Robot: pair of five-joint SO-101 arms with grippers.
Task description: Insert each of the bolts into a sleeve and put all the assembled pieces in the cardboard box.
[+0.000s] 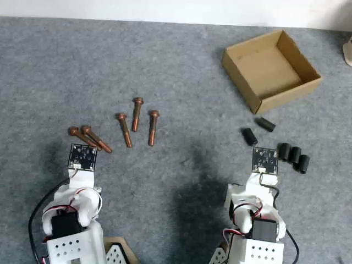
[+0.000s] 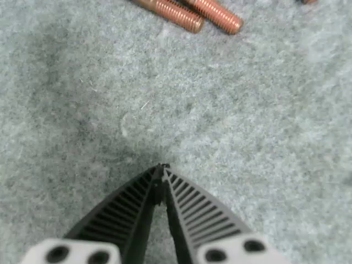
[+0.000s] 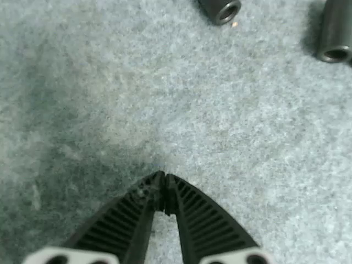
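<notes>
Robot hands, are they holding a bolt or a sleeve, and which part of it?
Nothing is held. The left hand and the right hand are both shut and empty; the bolts and sleeves lie apart from them.

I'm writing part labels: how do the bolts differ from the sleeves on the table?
Colour: the bolts are copper, the sleeves black.
Shape: the bolts are long, thin and headed; the sleeves are short, hollow tubes.
Place: the sleeves lie close to the box, the bolts farther from it.
Shared: five of each, all lying loose on the grey mat, none joined.
</notes>
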